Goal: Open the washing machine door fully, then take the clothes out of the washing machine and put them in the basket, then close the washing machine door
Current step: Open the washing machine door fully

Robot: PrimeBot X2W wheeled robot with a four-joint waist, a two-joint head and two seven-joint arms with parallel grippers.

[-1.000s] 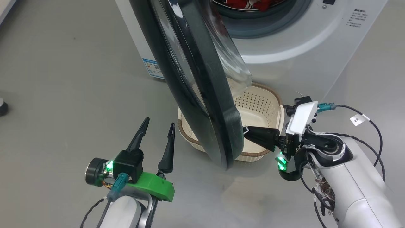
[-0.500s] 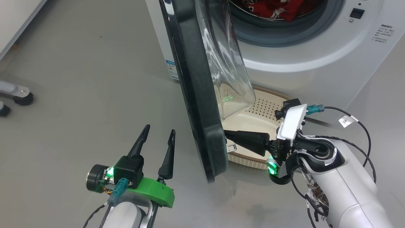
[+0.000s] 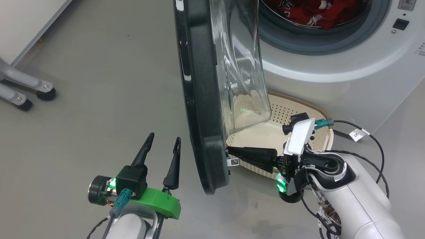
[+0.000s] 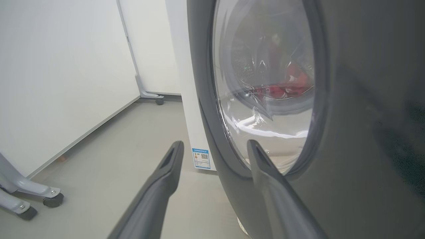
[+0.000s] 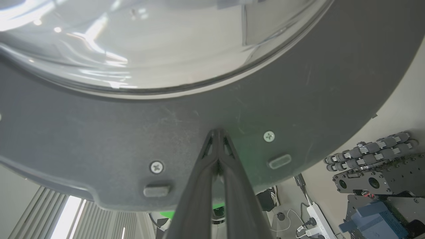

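The washing machine door (image 3: 199, 99) stands edge-on, swung well out from the white washing machine (image 3: 332, 86), its glass bowl (image 3: 245, 83) facing the drum. My right gripper (image 3: 229, 150) is shut, tips pressed against the door's inner black rim (image 5: 99, 132), holding nothing; the right wrist view shows the right gripper (image 5: 217, 133) touching it. My left gripper (image 3: 164, 136) is open, on the door's outer side, a little apart from it; the left wrist view shows the left gripper (image 4: 214, 146) open before the door (image 4: 365, 132). Red clothes (image 3: 315, 13) lie in the drum. The basket (image 3: 298, 103) sits below the opening, partly behind the door.
Grey wheeled frame legs (image 3: 36, 88) stand on the floor at the far left, along a white wall (image 4: 59, 66). A blue label (image 4: 201, 158) marks the machine's side. A power strip (image 5: 315, 212) and wheeled dark equipment (image 5: 375, 149) lie beyond the door.
The door has swung further open, leftward, uncovering more of the basket, with my shut right gripper following against its inner rim. The head camera has shifted. My left gripper stays open.
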